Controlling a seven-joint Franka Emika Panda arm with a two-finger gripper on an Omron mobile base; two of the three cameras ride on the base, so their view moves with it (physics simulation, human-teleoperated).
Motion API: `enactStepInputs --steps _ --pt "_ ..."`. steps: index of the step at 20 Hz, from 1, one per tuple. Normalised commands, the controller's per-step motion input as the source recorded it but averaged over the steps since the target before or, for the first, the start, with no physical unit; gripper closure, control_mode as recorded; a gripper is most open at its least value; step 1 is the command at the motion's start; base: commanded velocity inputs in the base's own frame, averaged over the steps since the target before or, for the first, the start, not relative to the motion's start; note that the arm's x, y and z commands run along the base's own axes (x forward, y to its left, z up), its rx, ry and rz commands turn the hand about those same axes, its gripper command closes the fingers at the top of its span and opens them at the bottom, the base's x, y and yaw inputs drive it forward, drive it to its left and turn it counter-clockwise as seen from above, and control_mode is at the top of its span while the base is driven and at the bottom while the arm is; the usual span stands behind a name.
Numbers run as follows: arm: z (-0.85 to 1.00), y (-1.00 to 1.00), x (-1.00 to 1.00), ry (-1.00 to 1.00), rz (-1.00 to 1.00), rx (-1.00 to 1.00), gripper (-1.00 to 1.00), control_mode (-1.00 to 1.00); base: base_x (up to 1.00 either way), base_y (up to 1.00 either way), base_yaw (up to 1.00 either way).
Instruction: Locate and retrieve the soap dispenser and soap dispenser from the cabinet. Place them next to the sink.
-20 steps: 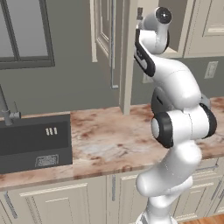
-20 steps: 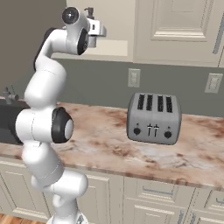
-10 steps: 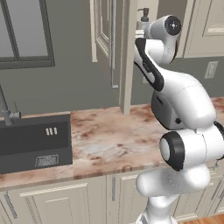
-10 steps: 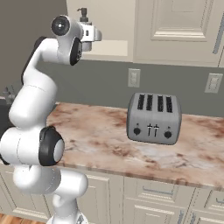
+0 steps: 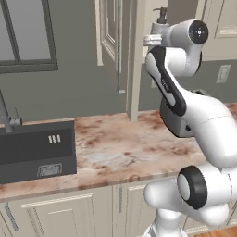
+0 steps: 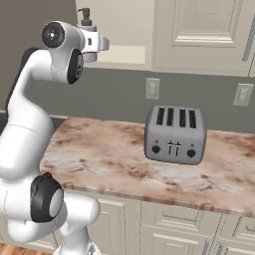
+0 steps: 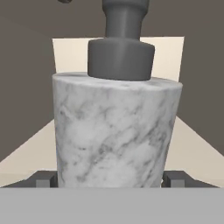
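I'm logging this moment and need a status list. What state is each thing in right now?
Soap dispenser: upright, lifted off the cabinet shelf, between the two fingertips, pump up.
Gripper: closed on the bottle, holding it.
Cabinet: door swung open.
Sink: nothing visible in it, faucet not running.
Toaster: upright on the counter, slots empty.
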Motion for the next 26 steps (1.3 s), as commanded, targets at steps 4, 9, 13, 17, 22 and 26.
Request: enactStepInputs --steps 4,9,13,17,22,26 --pt "0.05 0.0 -0.74 0.03 0.01 0.0 1.0 -1.0 0.0 0.0 0.0" --pt "-0.08 0.03 -0.74 0.0 0.0 0.0 1.0 -1.0 0.0 0.0 0.0" --pt "-0.34 0.0 -0.93 0.0 0.0 0.0 1.0 -1.0 0.0 0.0 0.0" --pt "-0.54 0.0 -0.85 0.0 0.0 0.0 1.0 -1.0 0.0 0.0 0.0" --pt "-0.73 0.0 -0.79 -0.09 0.0 0.0 1.0 -1.0 0.0 0.0 0.0" --pt "-0.89 0.0 -0.3 -0.25 0.07 0.0 1.0 -1.0 0.0 0.0 0.0"
